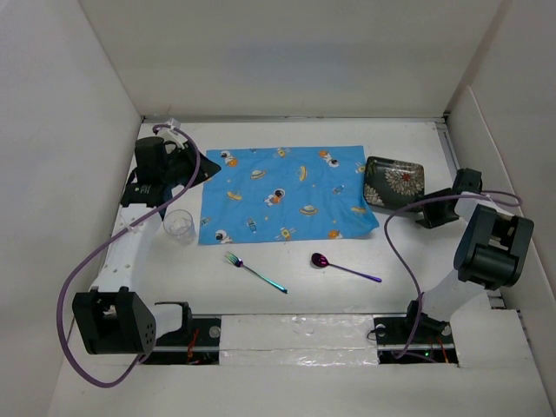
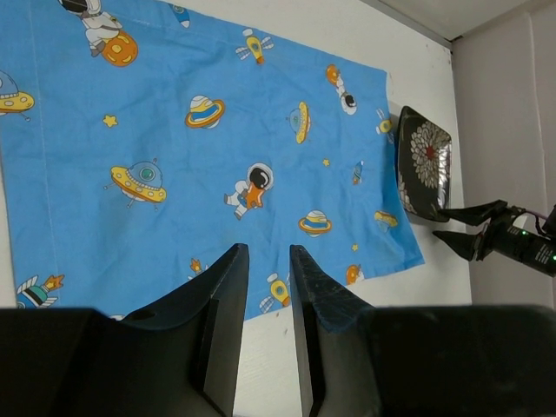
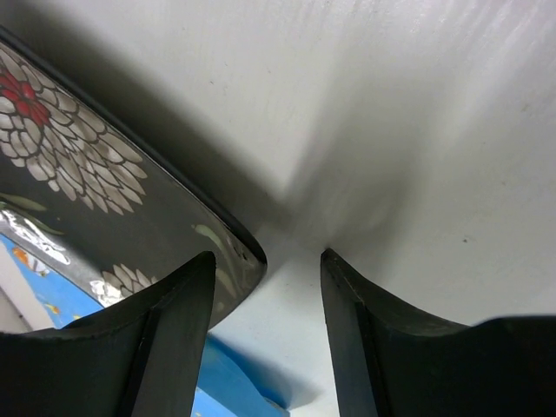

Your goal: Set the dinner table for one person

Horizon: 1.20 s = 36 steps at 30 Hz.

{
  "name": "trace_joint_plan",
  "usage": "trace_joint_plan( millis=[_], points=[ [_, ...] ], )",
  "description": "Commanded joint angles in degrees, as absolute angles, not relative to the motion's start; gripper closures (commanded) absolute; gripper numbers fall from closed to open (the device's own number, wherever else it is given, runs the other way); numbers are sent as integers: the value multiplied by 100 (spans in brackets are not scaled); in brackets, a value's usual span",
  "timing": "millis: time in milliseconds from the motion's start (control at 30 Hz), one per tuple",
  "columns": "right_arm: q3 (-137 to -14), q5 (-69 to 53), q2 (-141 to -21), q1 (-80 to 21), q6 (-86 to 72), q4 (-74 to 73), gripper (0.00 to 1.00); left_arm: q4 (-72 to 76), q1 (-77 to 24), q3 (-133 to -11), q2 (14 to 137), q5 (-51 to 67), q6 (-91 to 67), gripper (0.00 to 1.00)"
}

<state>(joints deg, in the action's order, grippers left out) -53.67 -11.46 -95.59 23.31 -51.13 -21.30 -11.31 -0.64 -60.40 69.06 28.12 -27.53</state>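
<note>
The dinner table (image 1: 300, 300) is a white tabletop between white walls. A blue space-print placemat (image 1: 287, 193) lies flat at its middle. A black flower-pattern plate (image 1: 393, 181) sits at the mat's right edge, partly on the cloth. My right gripper (image 1: 423, 211) is open at the plate's near right corner; in the right wrist view the plate's rim (image 3: 130, 217) reaches between the fingers (image 3: 268, 261), beside the left one. My left gripper (image 1: 207, 169) hovers over the mat's left edge, its jaws a little apart and empty (image 2: 268, 261).
A clear glass (image 1: 180, 226) stands off the mat's near left corner. An iridescent fork (image 1: 254, 272) and a purple spoon (image 1: 343, 267) lie on the table in front of the mat. The left wrist view also shows the plate (image 2: 424, 165) and my right gripper (image 2: 452, 224).
</note>
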Motion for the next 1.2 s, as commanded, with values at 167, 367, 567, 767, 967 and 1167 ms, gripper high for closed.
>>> trace_joint_plan(
  millis=[167, 367, 567, 767, 967, 1167],
  points=[
    [-5291, -1170, -9835, 2329, -5915, -1337, 47, -879, -88, -6030, 6899, 2953, -2663, 78],
    [-5511, -1126, -9958, 2145, -6240, -1379, 57, -826, -88, -5994, 6882, 2936, -2707, 78],
    [-5256, -643, -9555, 2276, -6566, -1030, 93, -914, -88, -6117, 6838, 2778, -2707, 78],
    [-5343, -431, -8711, 2724, -6232, -678, 100, -809, -88, -6038, 6820, 2856, -2830, 79],
    [-6002, -1139, -7946, 2786, -5494, -344, 100, -835, -88, -6449, 6952, 2971, -2786, 74],
    [-6345, -2214, -7664, 1988, -5677, 289, 100, -984, -88, -7346, 7206, 3111, -2637, 61]
  ],
)
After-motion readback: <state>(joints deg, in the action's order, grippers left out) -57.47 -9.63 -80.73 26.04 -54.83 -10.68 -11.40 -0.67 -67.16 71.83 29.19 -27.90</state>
